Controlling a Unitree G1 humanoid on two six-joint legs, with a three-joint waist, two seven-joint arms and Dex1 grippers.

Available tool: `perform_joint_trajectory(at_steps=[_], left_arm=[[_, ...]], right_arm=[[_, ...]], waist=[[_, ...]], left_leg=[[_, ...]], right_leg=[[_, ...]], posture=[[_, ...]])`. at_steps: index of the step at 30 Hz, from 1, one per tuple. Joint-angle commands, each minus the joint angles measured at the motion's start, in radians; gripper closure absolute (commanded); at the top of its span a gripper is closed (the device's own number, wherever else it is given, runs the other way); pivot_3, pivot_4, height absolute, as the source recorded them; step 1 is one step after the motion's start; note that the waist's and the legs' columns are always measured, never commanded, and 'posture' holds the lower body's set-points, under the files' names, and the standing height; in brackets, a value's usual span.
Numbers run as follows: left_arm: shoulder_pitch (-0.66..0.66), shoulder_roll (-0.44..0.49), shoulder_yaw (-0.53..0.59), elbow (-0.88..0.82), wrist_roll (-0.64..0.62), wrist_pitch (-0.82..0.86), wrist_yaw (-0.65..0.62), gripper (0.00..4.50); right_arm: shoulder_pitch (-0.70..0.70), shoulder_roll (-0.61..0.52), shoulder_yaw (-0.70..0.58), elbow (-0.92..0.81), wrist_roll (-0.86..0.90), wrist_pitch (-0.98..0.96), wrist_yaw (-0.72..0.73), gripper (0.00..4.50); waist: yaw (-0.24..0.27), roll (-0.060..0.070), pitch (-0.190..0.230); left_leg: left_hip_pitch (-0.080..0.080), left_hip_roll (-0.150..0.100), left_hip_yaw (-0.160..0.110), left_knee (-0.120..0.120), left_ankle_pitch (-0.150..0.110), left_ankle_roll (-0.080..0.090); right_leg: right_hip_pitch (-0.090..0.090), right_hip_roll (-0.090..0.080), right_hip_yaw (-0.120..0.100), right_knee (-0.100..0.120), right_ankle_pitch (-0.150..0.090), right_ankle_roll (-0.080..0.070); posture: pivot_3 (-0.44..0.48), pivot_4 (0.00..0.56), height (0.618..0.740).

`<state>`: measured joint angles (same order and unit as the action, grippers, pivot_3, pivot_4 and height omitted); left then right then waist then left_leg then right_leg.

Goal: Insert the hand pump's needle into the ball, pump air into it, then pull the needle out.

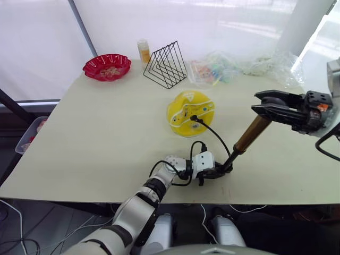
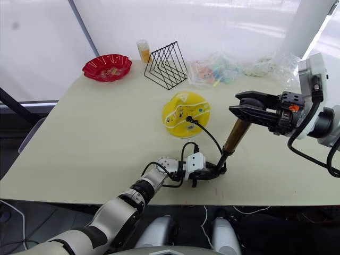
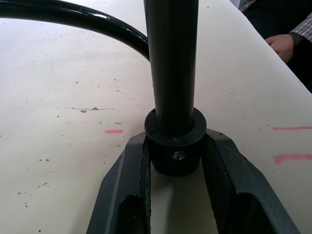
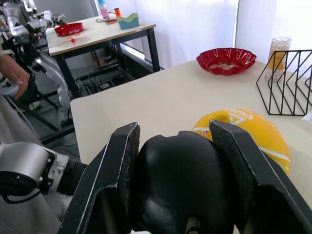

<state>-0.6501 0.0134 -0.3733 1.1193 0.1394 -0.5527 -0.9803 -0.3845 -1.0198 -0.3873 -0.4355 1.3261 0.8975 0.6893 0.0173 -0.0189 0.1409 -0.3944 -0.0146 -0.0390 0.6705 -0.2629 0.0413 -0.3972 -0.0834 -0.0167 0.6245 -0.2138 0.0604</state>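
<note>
Left eye view: hand pump (image 1: 249, 136) tilts up toward robot's right.

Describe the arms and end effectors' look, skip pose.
Left arm: silver-grey shells, black joint rings, white wrist block, looped black cable; its left end effector has two black fingers. Right end effector: black ribbed fingers, black wrist housing with an orange mark, white-grey forearm, black cables.

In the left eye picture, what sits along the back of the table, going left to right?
Red bowl → small yellow jar → black wire rack → clear plastic bags.
</note>
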Motion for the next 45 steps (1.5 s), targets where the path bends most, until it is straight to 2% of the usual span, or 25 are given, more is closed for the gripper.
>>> perform_joint_trajectory(at_steps=[1, 6, 11, 15, 18, 22, 25, 30, 35, 37, 43, 45], left_arm=[[0.058, 0.047, -0.067, 0.104, 0.106, 0.058, -0.004, 3.50], [0.062, 0.047, -0.067, 0.102, 0.106, 0.058, -0.006, 3.50], [0.063, 0.045, -0.067, 0.100, 0.108, 0.059, -0.005, 3.50], [0.061, 0.043, -0.061, 0.101, 0.108, 0.062, -0.002, 3.50], [0.062, 0.042, -0.058, 0.101, 0.105, 0.065, -0.003, 3.50], [0.065, 0.042, -0.057, 0.100, 0.102, 0.064, -0.009, 3.50], [0.067, 0.043, -0.057, 0.099, 0.101, 0.063, -0.014, 3.50], [0.068, 0.046, -0.056, 0.098, 0.103, 0.061, -0.017, 3.50], [0.066, 0.047, -0.059, 0.098, 0.107, 0.062, -0.021, 3.50], [0.065, 0.046, -0.058, 0.099, 0.107, 0.062, -0.024, 3.50], [0.062, 0.044, -0.058, 0.101, 0.107, 0.063, -0.025, 3.50], [0.061, 0.043, -0.059, 0.102, 0.109, 0.063, -0.024, 3.50]], right_arm=[[-0.030, 0.004, -0.078, -0.027, 0.013, -0.039, -0.023, 2.68], [0.082, 0.058, 0.033, -0.063, -0.118, -0.050, -0.023, 2.68], [0.212, 0.131, 0.201, -0.043, -0.346, -0.155, 0.021, 2.68], [0.285, 0.233, 0.348, 0.022, -0.523, -0.274, 0.028, 2.68], [0.308, 0.270, 0.396, 0.067, -0.630, -0.357, 0.043, 2.68], [0.319, 0.305, 0.384, 0.078, -0.660, -0.413, 0.063, 2.68], [0.288, 0.288, 0.297, 0.017, -0.576, -0.400, 0.087, 2.68], [0.182, 0.203, 0.129, -0.047, -0.365, -0.281, 0.082, 2.68], [0.065, 0.086, -0.011, -0.026, -0.180, -0.157, 0.057, 2.68], [-0.020, 0.009, -0.081, 0.019, -0.092, -0.101, 0.041, 2.68], [-0.115, -0.070, -0.119, 0.060, 0.003, -0.018, -0.003, 2.68], [-0.058, -0.034, -0.083, 0.032, -0.029, -0.014, -0.018, 2.68]], waist=[[0.000, 0.000, 0.000], [0.000, -0.004, -0.003], [-0.003, -0.011, -0.013], [-0.003, -0.015, -0.017], [-0.003, -0.014, -0.018], [-0.003, -0.013, -0.018], [-0.002, -0.013, -0.018], [-0.001, -0.005, -0.010], [0.001, -0.004, -0.004], [0.000, 0.002, 0.001], [0.001, 0.002, 0.005], [0.001, 0.002, 0.006]], left_leg=[[0.000, 0.000, 0.000, 0.000, 0.000, 0.000], [0.001, 0.000, -0.001, 0.000, 0.000, 0.000], [0.004, 0.001, -0.001, -0.001, 0.000, 0.000], [0.004, 0.002, -0.002, -0.001, 0.000, 0.000], [0.006, 0.001, -0.001, -0.001, 0.000, 0.000], [0.006, 0.001, -0.001, -0.002, 0.000, 0.000], [0.007, 0.001, -0.001, -0.002, 0.000, 0.000], [0.003, 0.001, -0.001, -0.001, 0.000, 0.000], [0.000, 0.000, -0.003, -0.001, 0.000, 0.000], [-0.001, 0.000, -0.005, -0.001, 0.000, 0.000], [-0.004, -0.002, -0.009, -0.001, 0.000, 0.000], [-0.005, -0.002, -0.009, -0.001, 0.000, 0.000]], right_leg=[[0.000, 0.000, 0.000, 0.000, 0.000, 0.000], [0.001, 0.000, -0.001, 0.000, 0.000, 0.000], [0.002, 0.001, -0.001, 0.000, -0.004, 0.002], [0.002, 0.001, -0.001, 0.000, -0.004, 0.002], [0.003, 0.001, -0.001, 0.000, -0.004, 0.002], [0.003, 0.001, 0.000, 0.000, -0.004, 0.002], [0.003, 0.001, 0.000, 0.000, -0.004, 0.002], [0.002, 0.001, -0.001, 0.000, -0.003, 0.002], [0.001, 0.000, -0.003, -0.002, 0.000, 0.000], [0.001, -0.001, -0.006, -0.003, 0.000, 0.000], [0.001, -0.003, -0.010, -0.003, -0.001, -0.001], [0.000, -0.004, -0.011, -0.003, 0.000, 0.000]], posture=[[0.000, 0.150, 0.737], [0.000, 0.150, 0.737], [0.000, 0.150, 0.737], [0.000, 0.150, 0.737], [0.000, 0.150, 0.737], [0.000, 0.150, 0.737], [0.000, 0.150, 0.737], [0.000, 0.150, 0.737], [0.000, 0.150, 0.737], [0.000, 0.150, 0.737], [0.000, 0.150, 0.737], [0.000, 0.150, 0.737]])
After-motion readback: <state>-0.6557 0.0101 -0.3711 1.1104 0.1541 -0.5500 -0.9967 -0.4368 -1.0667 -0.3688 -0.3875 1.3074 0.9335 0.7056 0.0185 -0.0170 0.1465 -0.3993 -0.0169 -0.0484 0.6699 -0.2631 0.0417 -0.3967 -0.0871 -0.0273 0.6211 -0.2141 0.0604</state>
